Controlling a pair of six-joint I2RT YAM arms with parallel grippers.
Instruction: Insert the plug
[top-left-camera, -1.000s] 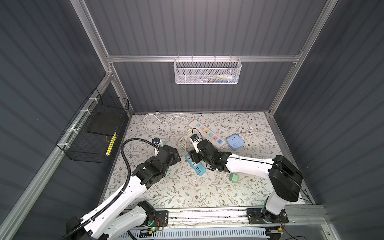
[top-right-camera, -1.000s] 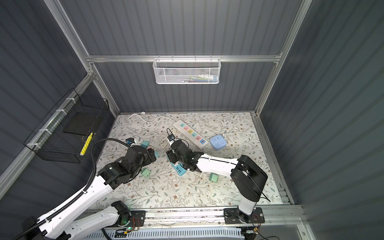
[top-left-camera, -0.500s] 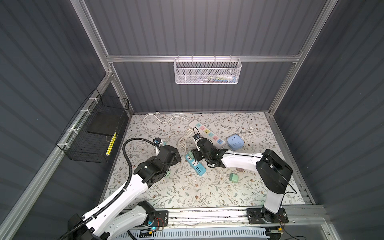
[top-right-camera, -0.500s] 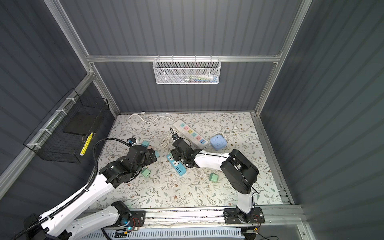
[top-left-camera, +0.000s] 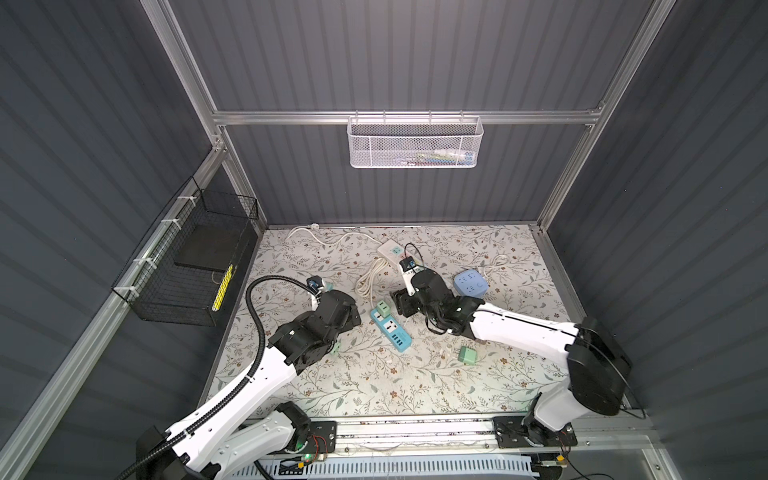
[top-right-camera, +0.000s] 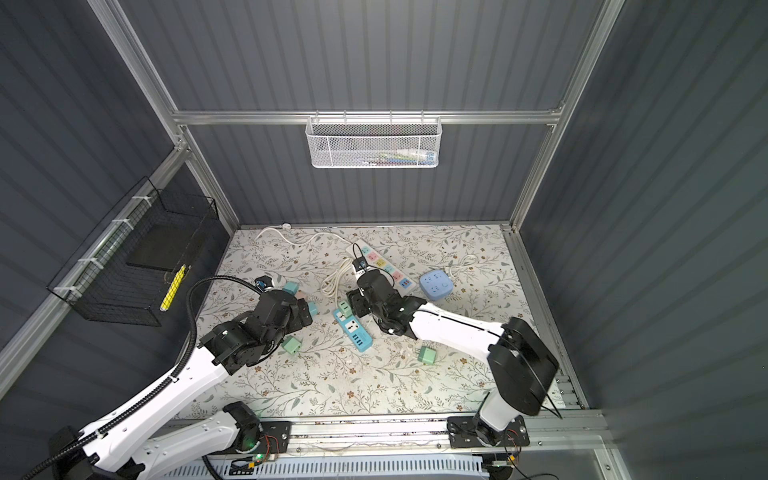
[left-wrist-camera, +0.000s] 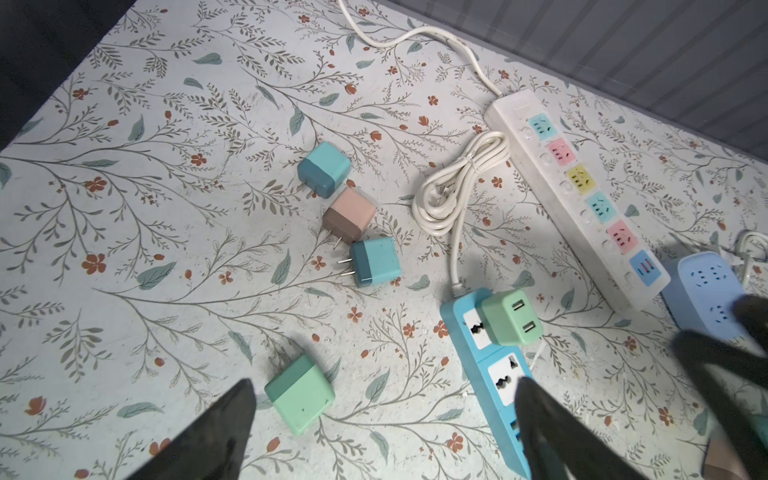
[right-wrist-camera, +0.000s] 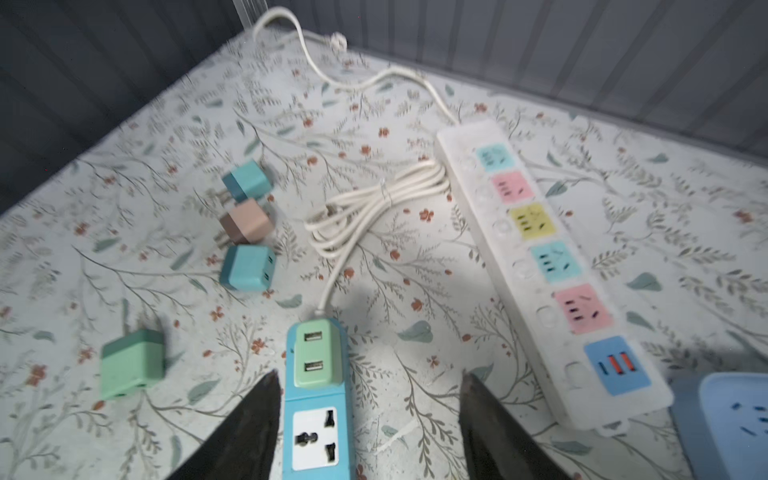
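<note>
A light green plug (right-wrist-camera: 316, 353) sits in the end socket of the blue power strip (right-wrist-camera: 318, 419), seen in both top views as the plug (top-left-camera: 383, 309) (top-right-camera: 343, 307) on the strip (top-left-camera: 392, 330). My right gripper (right-wrist-camera: 370, 378) is open just to the right of the plug, one finger close beside the strip's edge. It holds nothing. My left gripper (left-wrist-camera: 384, 395) is open above the mat. A loose green plug (left-wrist-camera: 299, 392) lies inside one finger, and the strip (left-wrist-camera: 494, 374) runs under the other.
Two teal plugs (left-wrist-camera: 324, 174) (left-wrist-camera: 376, 262) and a pink-brown one (left-wrist-camera: 349, 216) lie on the floral mat. A coiled white cord (left-wrist-camera: 457, 183), a long white power strip (left-wrist-camera: 577, 195), a blue socket cube (top-left-camera: 469, 284) and another green plug (top-left-camera: 467, 355) lie nearby.
The right arm's elbow swung in toward the middle, then back out to the right, while its gripper stayed at the blue strip's far end. The left arm barely moved.
</note>
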